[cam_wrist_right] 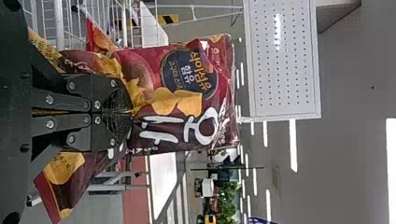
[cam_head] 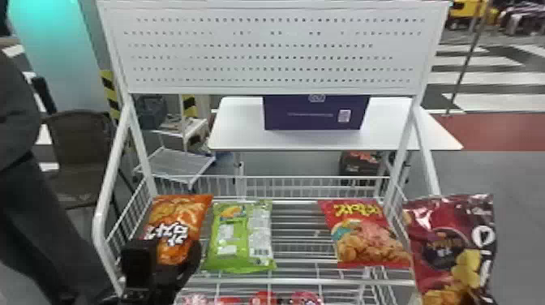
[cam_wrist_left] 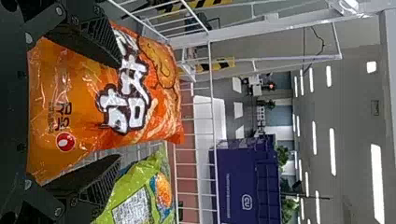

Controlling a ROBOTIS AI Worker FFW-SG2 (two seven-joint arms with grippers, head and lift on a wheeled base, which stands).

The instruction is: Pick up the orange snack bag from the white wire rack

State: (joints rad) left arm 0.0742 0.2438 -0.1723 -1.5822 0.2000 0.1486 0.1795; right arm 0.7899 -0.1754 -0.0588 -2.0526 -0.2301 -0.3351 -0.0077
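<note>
The orange bag [cam_head: 184,215] sits at the left of the wire rack [cam_head: 304,281], the left gripper [cam_wrist_left: 116,109] astride it, fingers [cam_wrist_left: 95,37] parted. An even, gentle squeeze would suit its puffy, glossy film, keeping off the flatter green bag [cam_head: 239,243]. Rightmost, the right gripper [cam_wrist_right: 130,112] pinches a creased maroon bag [cam_head: 450,243].

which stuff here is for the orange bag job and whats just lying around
For the job:
orange snack bag, on the rack
white wire rack
left gripper, open around the bag

Not needed:
green bag and bright red bag, on the rack
dark red bag, held by the right gripper
purple box
</note>
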